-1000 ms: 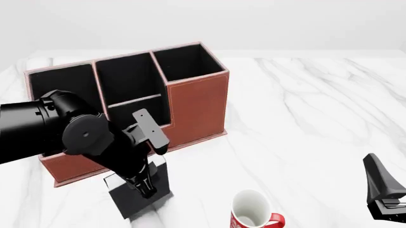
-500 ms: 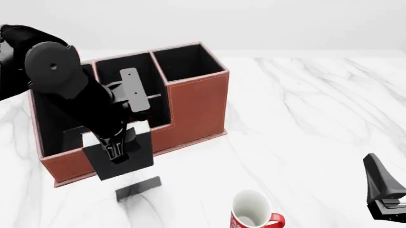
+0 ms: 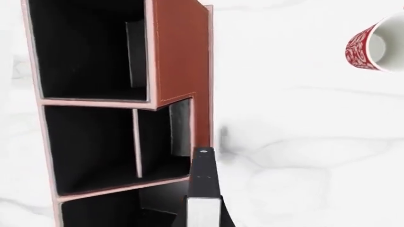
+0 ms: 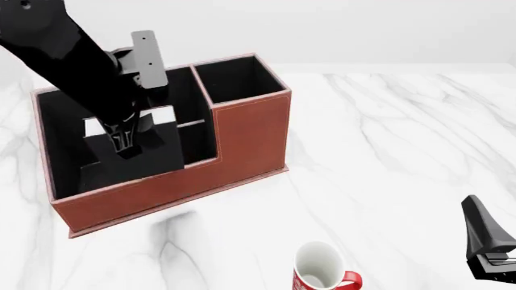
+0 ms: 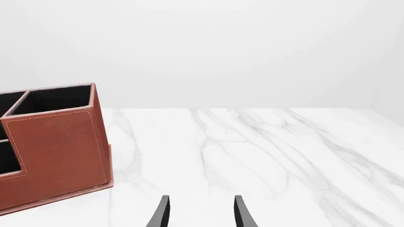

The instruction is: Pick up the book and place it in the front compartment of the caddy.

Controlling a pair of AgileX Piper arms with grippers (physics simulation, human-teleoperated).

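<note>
— Book (image 4: 133,151)? Held aloft in left claw (image 4: 122,142), over caddy (image 4: 241,136), near front compartment (image 4: 183,142).
— Handling? Judged thin, stiff, light; gripped by an edge. Right claw (image 5: 200,213) parted, idle.

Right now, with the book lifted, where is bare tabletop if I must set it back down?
Bare white marble table lies right of the reddish-brown leather-look caddy, reaching the idle right gripper. A smaller patch lies between the caddy's front and the red-and-white mug. It is crowded where the left gripper holds the thin black book.
</note>
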